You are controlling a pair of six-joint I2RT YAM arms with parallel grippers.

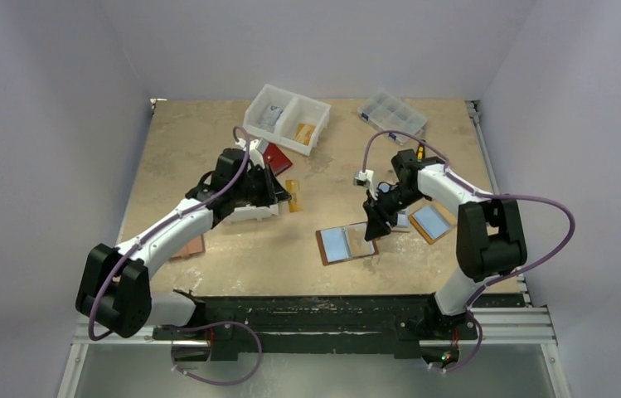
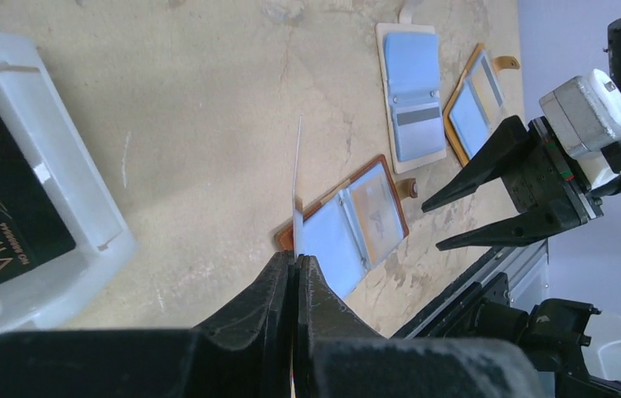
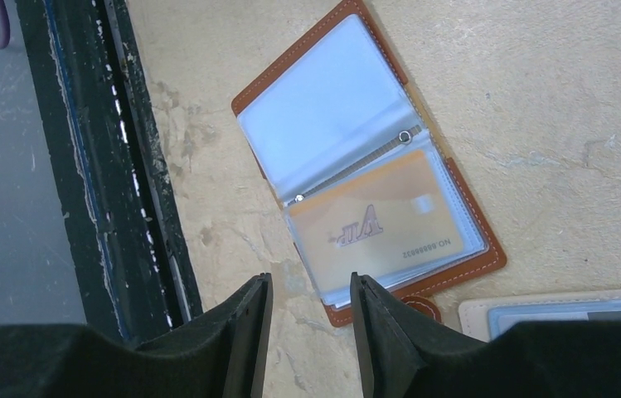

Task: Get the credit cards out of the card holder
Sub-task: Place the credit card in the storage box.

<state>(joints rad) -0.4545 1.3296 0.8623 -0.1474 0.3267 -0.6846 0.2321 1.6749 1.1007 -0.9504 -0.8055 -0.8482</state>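
Now, your left gripper (image 2: 296, 264) has its black fingers pressed together on a thin pale card (image 2: 298, 174), which you see edge-on, standing out of the tips. It hangs over the beige wooden table (image 1: 207, 133), beside a shallow white plastic tray (image 2: 75, 182). A black rectangular card marked VIP (image 2: 0, 215) lies flat in that tray.

Your right gripper (image 3: 308, 286) has its fingers spread with nothing between them. It hovers just above the edge of the dark reddish-brown leather-like card holder (image 3: 323, 108), by its small snap tab.

The holder lies open and flat on the table, a little right of centre and close to the near edge. Its left clear sleeve shows only light blue. Its right sleeve contains an orange-gold card with printed lettering (image 3: 381, 224).

Just right of it lies a cream holder with a blue panel (image 2: 413, 91), and beyond that a lighter tan-orange holder (image 2: 473, 104).

On the far side you have a white two-compartment bin (image 1: 286, 116) and a clear plastic organiser box (image 1: 390, 112). A bright red wallet (image 1: 276, 157) lies just behind your left gripper.
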